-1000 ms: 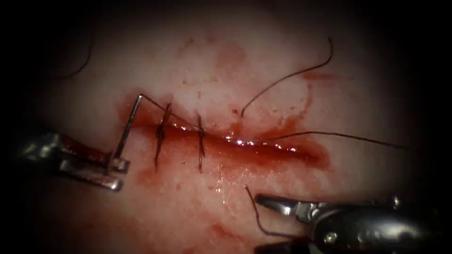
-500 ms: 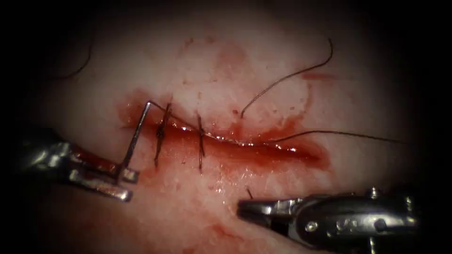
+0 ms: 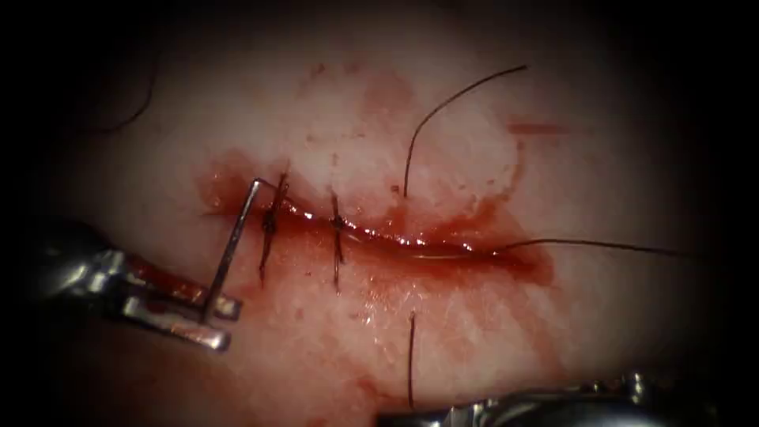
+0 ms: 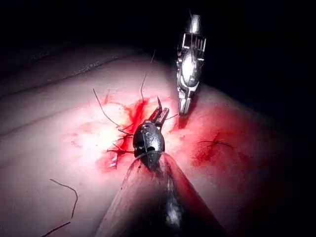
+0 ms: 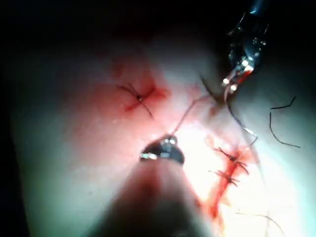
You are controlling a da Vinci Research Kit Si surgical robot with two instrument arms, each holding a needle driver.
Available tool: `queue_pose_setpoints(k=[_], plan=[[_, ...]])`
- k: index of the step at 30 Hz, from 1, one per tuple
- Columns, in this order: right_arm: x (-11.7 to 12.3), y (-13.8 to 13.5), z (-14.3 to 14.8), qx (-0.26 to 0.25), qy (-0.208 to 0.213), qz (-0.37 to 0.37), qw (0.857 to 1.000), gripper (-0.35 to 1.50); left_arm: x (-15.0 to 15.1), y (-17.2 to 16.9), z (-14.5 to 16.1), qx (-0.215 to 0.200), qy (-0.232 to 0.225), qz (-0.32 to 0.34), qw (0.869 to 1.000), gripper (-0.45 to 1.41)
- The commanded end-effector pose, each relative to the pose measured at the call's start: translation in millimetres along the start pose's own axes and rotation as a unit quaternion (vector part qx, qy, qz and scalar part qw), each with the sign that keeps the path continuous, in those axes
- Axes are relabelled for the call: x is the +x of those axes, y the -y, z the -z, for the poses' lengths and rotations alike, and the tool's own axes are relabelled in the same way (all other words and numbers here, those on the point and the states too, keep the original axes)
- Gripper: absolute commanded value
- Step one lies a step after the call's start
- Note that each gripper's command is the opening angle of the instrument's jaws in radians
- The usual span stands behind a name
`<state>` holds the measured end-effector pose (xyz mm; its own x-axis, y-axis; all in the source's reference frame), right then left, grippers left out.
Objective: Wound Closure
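Note:
My left tool [image 3: 217,320] sits below and left of the cut [image 3: 411,247], jaws shut on one end of the needle [image 3: 233,249]. The needle stands free of the tissue, and its other end reaches up over the cut's left end. From that end the thread [image 3: 585,245] trails along the cut and off to the right. My right tool [image 3: 506,411] lies at the bottom edge. A short strand [image 3: 410,356] runs straight from the tissue below the cut down to its jaws, which look shut on it. The left wrist view shows the left tool [image 4: 159,114] and the right tool [image 4: 187,74].
Two finished stitches [image 3: 269,225] [image 3: 337,229] cross the left part of the cut. A thread tail [image 3: 443,111] curves up from the tissue above the cut. Red fluid [image 3: 474,261] pools along the cut. A separate knotted spot [image 5: 140,98] lies farther off on the tissue.
The right tool's open jaws shut at the strand below the cut, then drew back down, pulling it straight. The tail above the cut shifted. The left tool carried the needle slightly right and down.

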<state>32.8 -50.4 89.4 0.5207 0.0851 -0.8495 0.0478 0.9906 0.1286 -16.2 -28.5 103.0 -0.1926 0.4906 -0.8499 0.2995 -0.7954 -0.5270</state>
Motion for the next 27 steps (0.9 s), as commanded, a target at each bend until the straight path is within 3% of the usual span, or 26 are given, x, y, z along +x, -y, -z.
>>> queue_pose_setpoints(k=[1, 8, 10, 12, 13, 18, 21, 27], plan=[[0.4, -0.4, -0.5, -0.018, -0.001, -0.003, 1.000, 1.26, -0.5, 0.3, -1.0, 0.003, 0.000, 0.001, 1.000, -0.45], [0.5, -1.9, 4.2, -0.027, -0.022, -0.017, 0.999, 1.18, 0.1, 5.5, -8.7, -0.001, -0.002, -0.001, 1.000, -0.45], [0.2, -2.3, 5.4, -0.032, -0.020, -0.019, 0.999, 1.18, 0.1, 7.9, -10.6, 0.001, -0.003, 0.000, 1.000, -0.45], [-1.1, -1.9, 7.7, -0.020, -0.011, -0.018, 1.000, 1.26, -0.7, 12.4, -12.8, 0.028, 0.000, -0.003, 1.000, -0.45], [-1.3, -1.6, 8.1, -0.007, -0.008, -0.016, 1.000, 1.18, -1.3, 13.5, -13.2, 0.031, 0.001, -0.004, 0.999, -0.45], [-1.8, -1.1, 8.8, 0.007, -0.006, -0.012, 1.000, 1.15, -5.0, 17.0, -14.1, 0.034, 0.028, -0.014, 0.999, -0.45], [-1.9, -0.9, 8.4, 0.006, -0.006, -0.013, 1.000, 1.13, -7.5, 17.2, -13.4, 0.008, 0.047, -0.021, 0.999, -0.45], [-2.9, -0.5, 6.5, 0.007, 0.012, -0.009, 1.000, 1.13, -6.5, 14.9, -10.0, -0.045, 0.030, -0.022, 0.998, -0.45]])
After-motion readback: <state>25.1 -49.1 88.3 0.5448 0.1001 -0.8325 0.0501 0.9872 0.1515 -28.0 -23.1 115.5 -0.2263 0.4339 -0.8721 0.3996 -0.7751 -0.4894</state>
